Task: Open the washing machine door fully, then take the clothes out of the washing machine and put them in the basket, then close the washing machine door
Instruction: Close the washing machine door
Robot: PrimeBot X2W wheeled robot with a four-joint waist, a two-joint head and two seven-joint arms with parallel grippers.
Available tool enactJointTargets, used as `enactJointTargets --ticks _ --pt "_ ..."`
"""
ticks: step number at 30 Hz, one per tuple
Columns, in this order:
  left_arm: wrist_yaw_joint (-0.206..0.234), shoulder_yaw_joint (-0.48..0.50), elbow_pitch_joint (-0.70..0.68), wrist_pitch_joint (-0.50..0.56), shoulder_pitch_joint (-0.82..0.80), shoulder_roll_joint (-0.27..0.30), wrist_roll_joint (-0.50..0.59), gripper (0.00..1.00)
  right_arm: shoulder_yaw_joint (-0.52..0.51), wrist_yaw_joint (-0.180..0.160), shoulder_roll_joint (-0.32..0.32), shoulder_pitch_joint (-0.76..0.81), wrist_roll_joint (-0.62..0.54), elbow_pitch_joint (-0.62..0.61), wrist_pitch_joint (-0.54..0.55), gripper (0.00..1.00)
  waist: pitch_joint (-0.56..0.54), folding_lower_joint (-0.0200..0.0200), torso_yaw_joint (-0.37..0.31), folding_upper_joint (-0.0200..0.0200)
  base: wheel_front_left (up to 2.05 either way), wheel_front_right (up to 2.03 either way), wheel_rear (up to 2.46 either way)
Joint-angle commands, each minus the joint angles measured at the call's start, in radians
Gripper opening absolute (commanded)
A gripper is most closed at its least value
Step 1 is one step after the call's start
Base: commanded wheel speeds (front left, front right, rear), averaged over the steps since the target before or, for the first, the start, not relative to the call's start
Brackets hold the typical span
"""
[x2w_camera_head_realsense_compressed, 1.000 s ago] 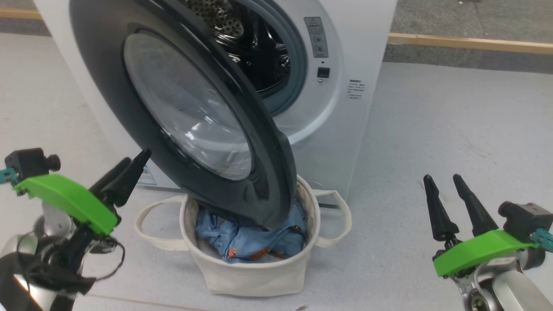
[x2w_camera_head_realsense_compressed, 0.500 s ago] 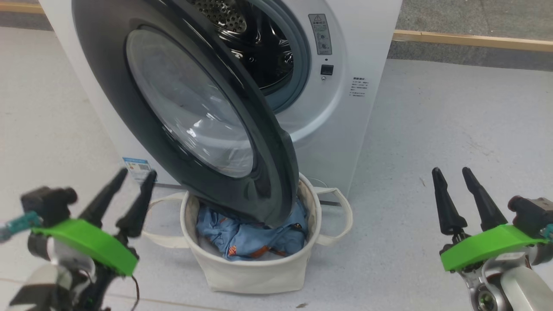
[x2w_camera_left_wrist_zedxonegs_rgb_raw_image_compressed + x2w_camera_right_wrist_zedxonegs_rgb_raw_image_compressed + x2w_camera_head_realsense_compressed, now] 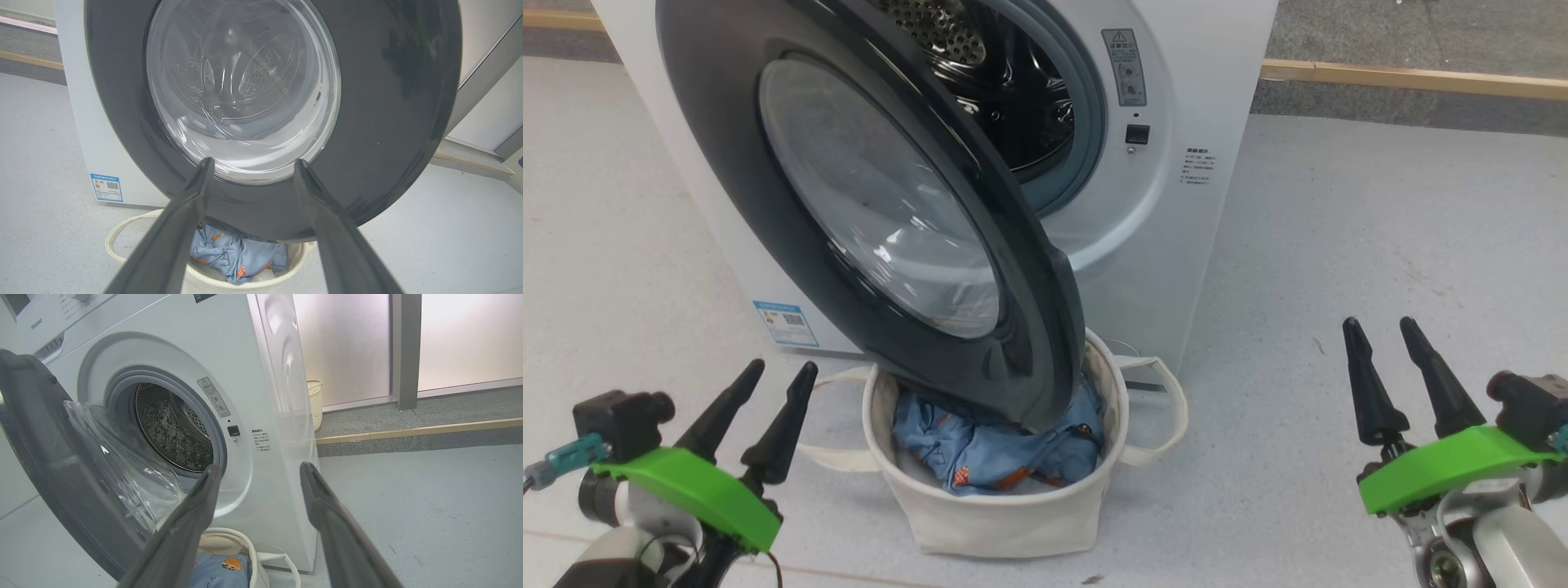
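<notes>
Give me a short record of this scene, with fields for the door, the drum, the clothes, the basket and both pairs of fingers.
door: door open, swung out, its lower edge above the basket
drum: the part of the drum in view shows no clothes
clothes: blue clothes lie in the basket
basket: basket stands on the floor, in front of the washing machine
left fingers: left fingers open, empty, apart from the door
right fingers: right fingers open, empty
</notes>
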Motion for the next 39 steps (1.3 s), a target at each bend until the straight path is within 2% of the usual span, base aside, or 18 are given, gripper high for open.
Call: enactJointTargets --ticks 1,10,11,12,13,18,24,30,33,39 --pt "-0.006 0.043 -0.021 -0.015 -0.070 0.048 -0.007 1.00 0.009 0.004 -0.018 -0.007 -0.009 -0.035 0.003 1.00 0.000 0.0000 0.000 0.0000 0.00 0.00 0.00" --pt "-0.006 0.037 0.017 -0.041 -0.089 0.057 -0.045 1.00 0.016 0.004 -0.018 -0.007 0.008 -0.028 0.014 1.00 -0.001 0.0000 0.006 0.0000 0.00 0.00 0.00" --pt "-0.006 0.036 0.019 -0.043 -0.090 0.057 -0.049 1.00 0.018 0.004 -0.019 -0.008 0.010 -0.027 0.016 0.94 -0.002 0.0000 0.008 0.0000 0.00 0.00 0.00" --pt "-0.006 0.035 0.021 -0.046 -0.091 0.057 -0.052 1.00 0.021 0.004 -0.019 -0.010 0.011 -0.028 0.016 0.64 -0.002 0.0000 0.010 0.0000 0.00 0.00 0.00" --pt "-0.006 0.035 0.024 -0.048 -0.091 0.057 -0.056 1.00 0.026 0.004 -0.019 -0.013 0.011 -0.030 0.016 0.00 -0.003 0.0000 0.012 0.0000 0.00 0.00 0.00" --pt "-0.006 0.029 0.031 -0.061 -0.095 0.057 -0.066 1.00 0.107 0.004 -0.015 -0.040 0.017 -0.069 0.014 0.00 -0.005 0.0000 0.026 0.0000 0.00 0.00 0.00" --pt "-0.006 0.025 0.048 -0.059 -0.113 0.054 -0.071 1.00 0.315 0.004 -0.007 -0.098 0.023 -0.115 0.053 0.00 -0.012 0.0000 0.055 0.0000 0.00 0.00 0.00" --pt "-0.006 0.016 0.051 -0.056 -0.133 0.039 -0.075 1.00 0.503 0.004 0.028 -0.179 0.025 -0.066 0.070 0.00 -0.015 0.0000 0.094 0.0000 0.00 0.00 0.00" --pt "-0.006 0.009 0.053 -0.052 -0.143 0.030 -0.076 1.00 0.540 0.004 0.059 -0.218 0.035 0.000 0.072 0.00 -0.015 0.0000 0.116 0.0000 0.00 0.00 0.00" --pt "-0.005 0.000 0.065 -0.045 -0.154 0.023 -0.075 1.00 0.550 0.004 0.094 -0.288 0.032 0.117 0.045 0.00 -0.013 0.0000 0.144 0.0000 0.00 0.00 0.00"
